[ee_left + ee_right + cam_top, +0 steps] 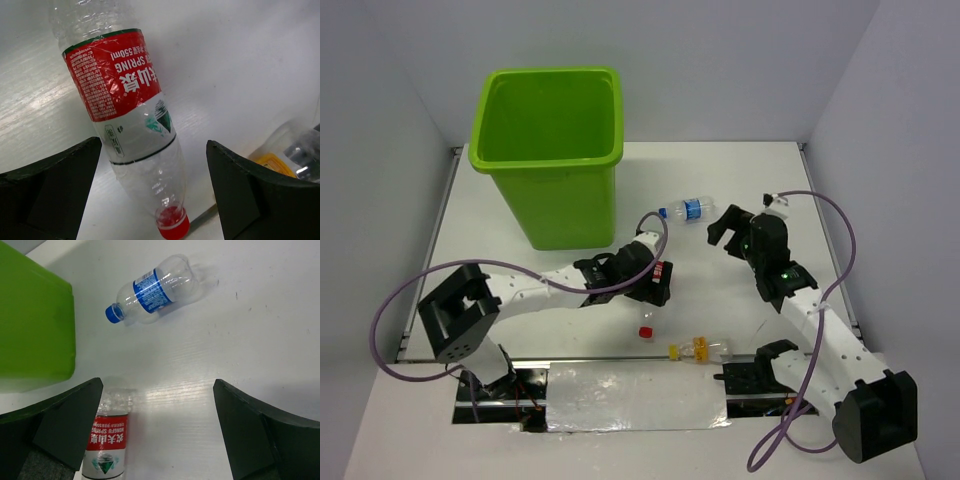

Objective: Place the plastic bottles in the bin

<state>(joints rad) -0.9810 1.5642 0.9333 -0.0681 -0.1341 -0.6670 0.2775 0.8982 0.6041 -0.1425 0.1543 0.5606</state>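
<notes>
The lime-green bin [548, 160] stands at the back left; its wall shows in the right wrist view [30, 325]. A red-labelled clear bottle [125, 110] with a red cap [646, 332] lies on the table between my left gripper's [155, 190] open fingers, with a gap on each side. My left gripper [642, 282] hovers over it, in front of the bin. A blue-labelled bottle [692, 210] lies right of the bin and shows in the right wrist view [152, 290]. A yellow-labelled bottle [702, 349] lies near the front edge. My right gripper [728, 228] is open and empty, near the blue bottle.
The red-labelled bottle also shows in the right wrist view [106, 440], beside the right gripper's left finger. The yellow-labelled bottle shows at the right edge of the left wrist view [280, 160]. A shiny foil strip [630, 400] lies along the table's front edge. Grey walls enclose the table.
</notes>
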